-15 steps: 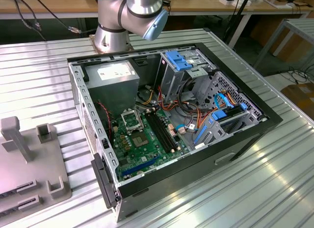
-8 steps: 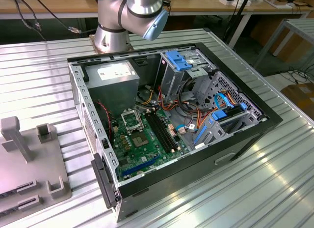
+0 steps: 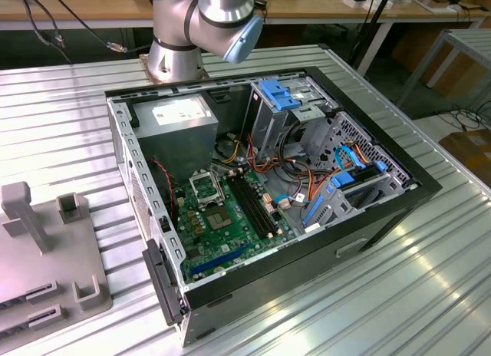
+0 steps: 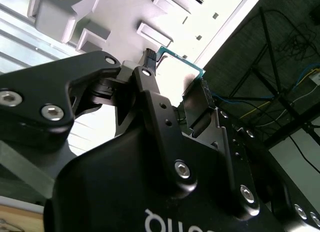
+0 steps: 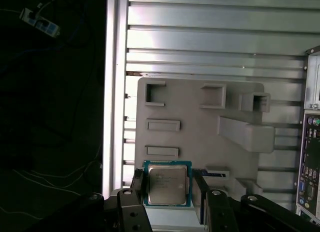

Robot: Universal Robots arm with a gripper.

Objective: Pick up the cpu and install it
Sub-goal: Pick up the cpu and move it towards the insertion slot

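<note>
Silver-grey metal lid, green rim: cpu (image 5: 167, 183) sits btwn the fingertips of the claw (image 5: 168, 191), pinched by opposite edges, grey tray (image 5: 197, 142) beyond. Prob light, stiff, slick; underside likely fragile, so grip edges only, gentle squeeze.

The computer case (image 3: 383, 210) is being borne by the table (image 3: 430, 295) and flanked by the tray (image 3: 31, 271) at the exterior view's left. In the first wrist view the cpu (image 5: 167, 184) is being clasped between the gripper's (image 5: 167, 188) fingers (image 5: 198, 194) over the tray.
</note>
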